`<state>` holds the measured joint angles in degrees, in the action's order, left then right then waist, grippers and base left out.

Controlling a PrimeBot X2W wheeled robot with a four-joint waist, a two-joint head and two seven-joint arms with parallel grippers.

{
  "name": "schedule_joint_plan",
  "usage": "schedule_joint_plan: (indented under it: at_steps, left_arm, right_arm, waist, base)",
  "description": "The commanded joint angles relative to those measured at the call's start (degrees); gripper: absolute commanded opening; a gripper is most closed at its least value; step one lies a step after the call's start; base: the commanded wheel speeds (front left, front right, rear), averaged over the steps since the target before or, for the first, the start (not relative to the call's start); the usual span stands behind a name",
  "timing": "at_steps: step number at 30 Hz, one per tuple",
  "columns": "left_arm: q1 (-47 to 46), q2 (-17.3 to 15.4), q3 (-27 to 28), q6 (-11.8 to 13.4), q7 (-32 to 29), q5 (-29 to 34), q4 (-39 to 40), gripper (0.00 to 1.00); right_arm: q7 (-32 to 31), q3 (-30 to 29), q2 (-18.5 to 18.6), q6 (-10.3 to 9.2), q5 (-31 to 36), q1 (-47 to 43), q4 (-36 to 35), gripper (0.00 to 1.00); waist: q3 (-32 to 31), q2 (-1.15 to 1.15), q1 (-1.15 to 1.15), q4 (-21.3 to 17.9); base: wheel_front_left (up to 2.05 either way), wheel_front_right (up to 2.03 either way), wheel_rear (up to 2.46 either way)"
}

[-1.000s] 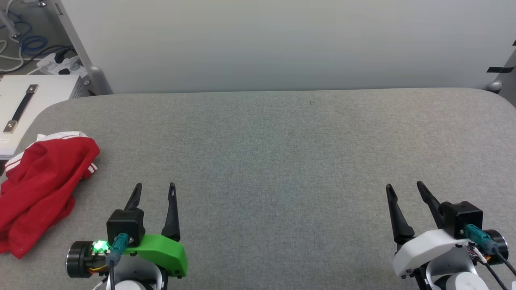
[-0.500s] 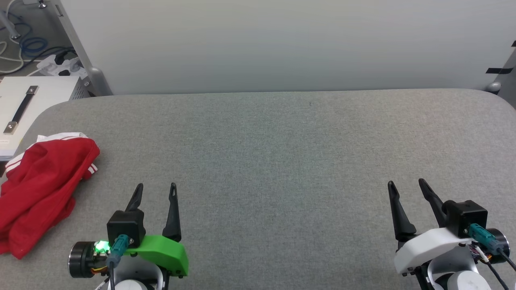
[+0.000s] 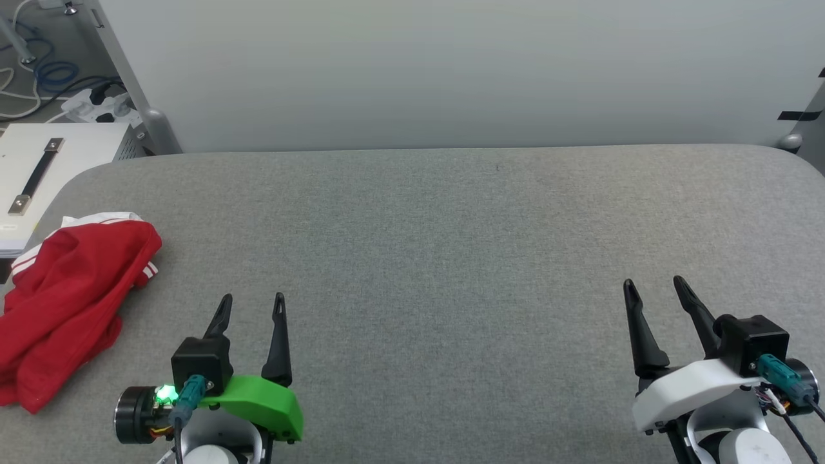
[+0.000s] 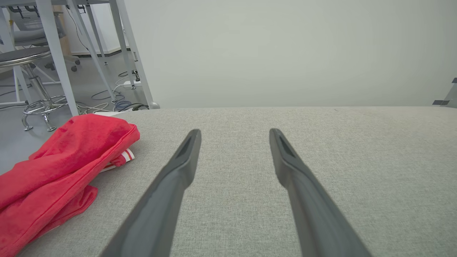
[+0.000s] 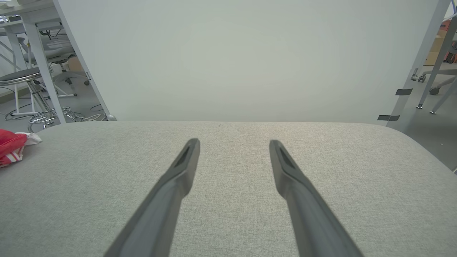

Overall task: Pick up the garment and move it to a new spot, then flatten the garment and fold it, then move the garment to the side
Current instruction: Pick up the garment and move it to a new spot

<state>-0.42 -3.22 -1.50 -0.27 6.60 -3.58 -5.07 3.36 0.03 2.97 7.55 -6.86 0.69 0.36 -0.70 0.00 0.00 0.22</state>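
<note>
The garment (image 3: 64, 303), red with white striped trim, lies crumpled at the left edge of the grey table (image 3: 451, 245). In the left wrist view the garment (image 4: 60, 167) sits left of my fingers; in the right wrist view a bit of the garment (image 5: 12, 146) peeks in at far left. My left gripper (image 3: 251, 306) hovers open and empty at the near left, to the right of the garment and apart from it. At the near right my right gripper (image 3: 654, 290) is open with nothing between its fingers.
A pale wall panel (image 3: 451, 71) stands along the table's far edge. Beyond the left corner sit a white case with a handle (image 3: 45, 167), a power strip and cables (image 3: 90, 103) on the floor. A stool (image 4: 32, 75) and desk legs stand off to the left.
The right gripper has risen a little. The picture has shifted slightly down. The garment and left gripper have not moved on the table.
</note>
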Motion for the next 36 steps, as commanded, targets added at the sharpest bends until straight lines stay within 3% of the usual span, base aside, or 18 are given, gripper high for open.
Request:
schedule_joint_plan:
  at_steps: [1, 15, 36]
  left_arm:
    - [-1.35, 0.17, -0.06, -0.28, 0.64, -0.67, -0.39, 1.00]
    - [-2.37, 0.20, 0.79, -0.46, 2.29, -1.53, -1.55, 1.00]
    - [-2.86, 0.19, 3.85, -1.21, 4.82, -1.90, -2.64, 1.00]
  right_arm:
    - [0.43, 0.04, -0.04, -0.03, -0.76, 1.02, -0.34, 1.00]
    - [0.69, 2.81, -0.05, -0.04, -0.55, 2.37, -1.01, 1.00]
    - [1.49, 6.99, 0.42, -0.05, 0.30, 4.09, -1.23, 1.00]
  waist:
    - [-0.01, 0.00, 0.00, 0.13]
    - [0.42, 0.00, 0.00, 4.05]
    - [0.46, 0.00, 0.00, 16.09]
  base:
    - [0.00, 0.00, 0.00]
    - [0.00, 0.00, 0.00]
    - [0.00, 0.00, 0.00]
